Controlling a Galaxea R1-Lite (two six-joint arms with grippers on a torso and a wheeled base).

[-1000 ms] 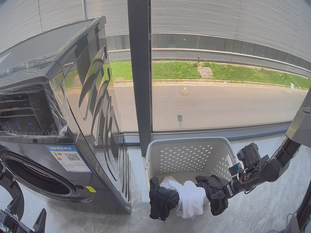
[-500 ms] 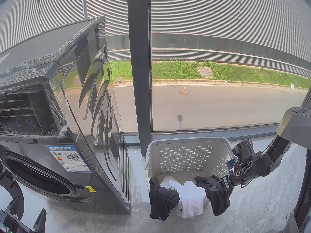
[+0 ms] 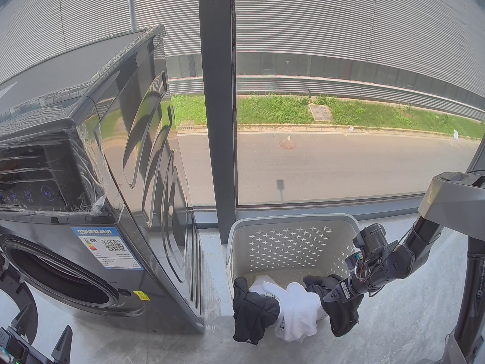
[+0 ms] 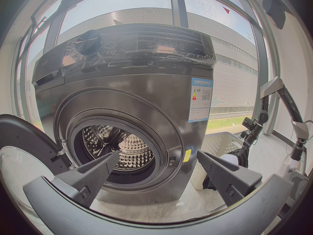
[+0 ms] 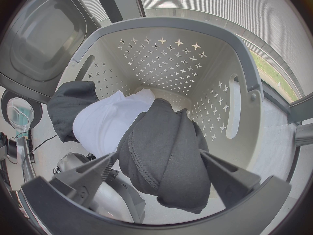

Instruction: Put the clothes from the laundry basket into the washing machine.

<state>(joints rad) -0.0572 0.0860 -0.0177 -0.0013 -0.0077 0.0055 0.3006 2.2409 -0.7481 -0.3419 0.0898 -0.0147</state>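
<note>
Right wrist view: spread hand [image 5: 157,156] straddles dark garment [image 5: 169,137].

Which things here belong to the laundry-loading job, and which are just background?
Job: laundry basket; white garment; left black garment; right black garment, straddled by the open right gripper; washing machine, door open; left gripper, open, facing the drum.
Just there: window pillar; label sticker; road outside.
</note>
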